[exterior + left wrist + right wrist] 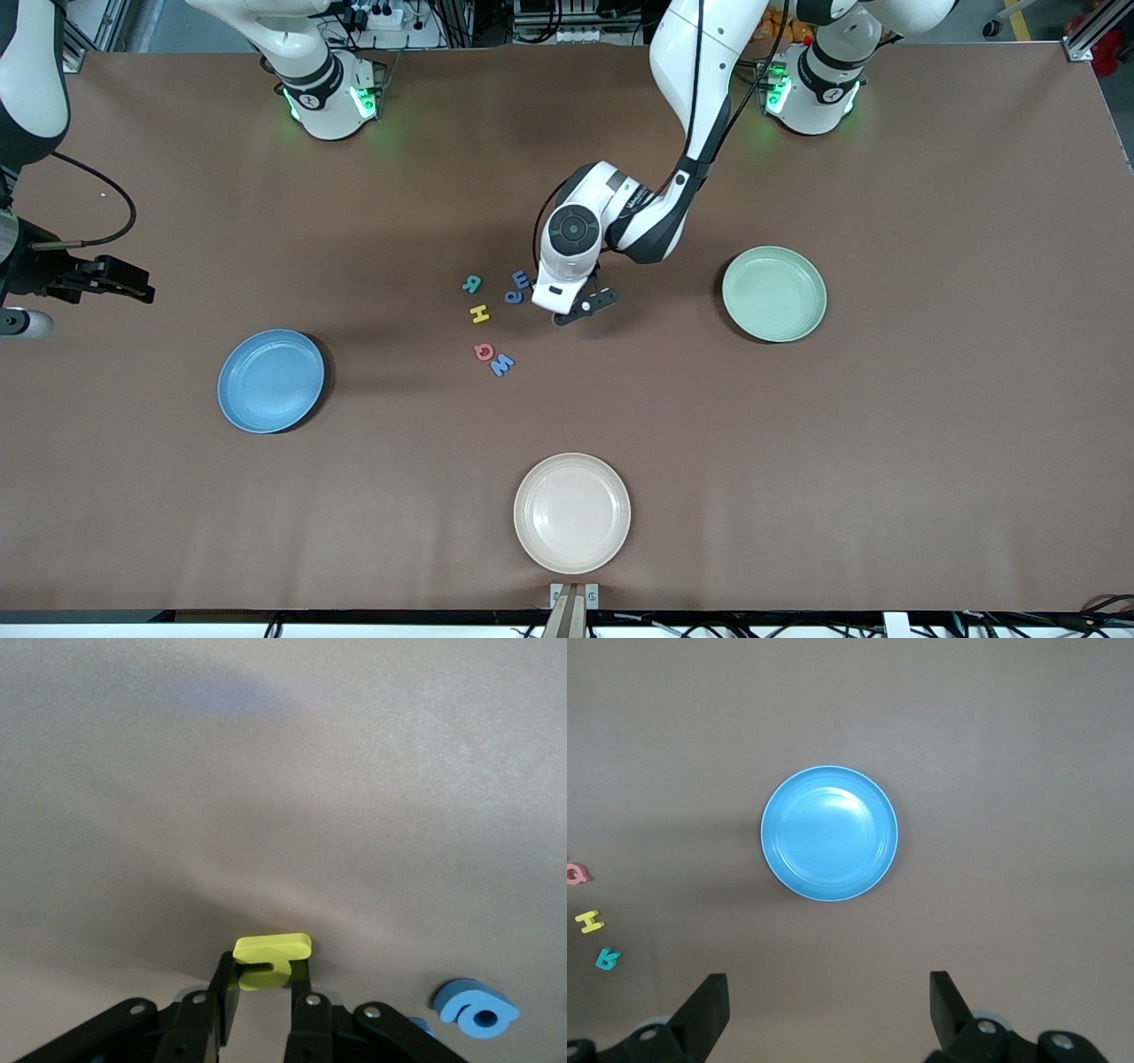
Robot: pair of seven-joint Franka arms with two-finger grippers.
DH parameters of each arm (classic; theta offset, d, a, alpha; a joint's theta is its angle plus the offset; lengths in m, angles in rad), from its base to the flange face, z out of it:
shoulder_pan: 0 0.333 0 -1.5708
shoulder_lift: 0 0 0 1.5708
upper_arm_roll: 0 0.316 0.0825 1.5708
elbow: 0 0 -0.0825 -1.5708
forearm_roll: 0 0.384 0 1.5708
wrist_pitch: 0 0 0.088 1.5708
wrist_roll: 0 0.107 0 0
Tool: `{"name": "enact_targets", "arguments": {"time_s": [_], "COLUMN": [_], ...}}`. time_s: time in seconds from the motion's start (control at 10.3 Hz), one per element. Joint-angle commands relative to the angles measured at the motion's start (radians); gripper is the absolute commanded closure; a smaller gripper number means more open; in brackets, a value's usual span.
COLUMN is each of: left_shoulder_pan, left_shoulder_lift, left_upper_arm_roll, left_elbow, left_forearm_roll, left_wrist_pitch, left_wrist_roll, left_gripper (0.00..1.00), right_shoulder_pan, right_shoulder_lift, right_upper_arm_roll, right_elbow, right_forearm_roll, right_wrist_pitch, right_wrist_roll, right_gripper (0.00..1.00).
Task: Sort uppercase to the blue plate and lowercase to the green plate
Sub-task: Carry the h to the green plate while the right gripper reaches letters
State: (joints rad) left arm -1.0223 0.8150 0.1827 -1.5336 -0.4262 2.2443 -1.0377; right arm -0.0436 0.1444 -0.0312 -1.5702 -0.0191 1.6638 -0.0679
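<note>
At the right arm's end of the tabletop (886,461) you had the right gripper (828,1014), jaws wide and empty, waiting high over the blue plate (271,381), which held nothing.

Item: uppercase letters, all on the bare tabletop near the middle. Teal R (473,284); yellow H (479,313) just nearer the front camera; red Q (484,352) nearer again, with the blue W (502,364) touching or almost touching it.

Item: lowercase letters. Blue e (515,297) and a second blue letter (523,279) lay beside the R. The yellow h (271,959) was pinched edge-on between the fingers (221,1001) of your left gripper (263,1005), low at the tabletop; whether it had left the surface you could not tell. No small red w showed.

Item: green plate (773,294), empty, toward the left arm's end. A cream plate (572,512) sat nearest the front camera.

Handling, as a judgement: these letters look like light, thick foam, slightly yielding, not fragile. Take hold across a straight stem; the thin flat pieces might twist or slip if pinched off-centre.
</note>
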Motion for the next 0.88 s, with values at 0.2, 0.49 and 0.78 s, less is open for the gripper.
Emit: {"name": "enact_targets", "arguments": {"time_s": [0.2,0.49,0.78], "left_shoulder_pan": [-0.018,-0.018,-0.015], "left_shoulder_lift": [0.009,0.004,-0.022], "left_upper_arm_roll": [0.040,0.064,0.098], "left_elbow": [0.004,0.024,0.020], "left_forearm_roll": [-0.014,-0.016,-0.016], "left_wrist_pitch": [-0.047,-0.130,-0.248], "left_wrist_roll": [0.018,0.057,0.164], "left_gripper": [0.80,0.80,0.80], "right_shoulder_pan": [-0.013,-0.012,0.002], "right_shoulder_lift": [0.003,0.003,0.003], "right_upper_arm_roll": [0.008,0.010,0.010], "right_elbow": [0.009,0.009,0.009], "right_forearm_roll": [0.002,0.004,0.004], "right_wrist_pitch": [-0.002,-0.001,-0.001], "right_wrist_roll": [-0.012,-0.009,-0.003], "right_gripper": [0.00,0.00,0.00]}}
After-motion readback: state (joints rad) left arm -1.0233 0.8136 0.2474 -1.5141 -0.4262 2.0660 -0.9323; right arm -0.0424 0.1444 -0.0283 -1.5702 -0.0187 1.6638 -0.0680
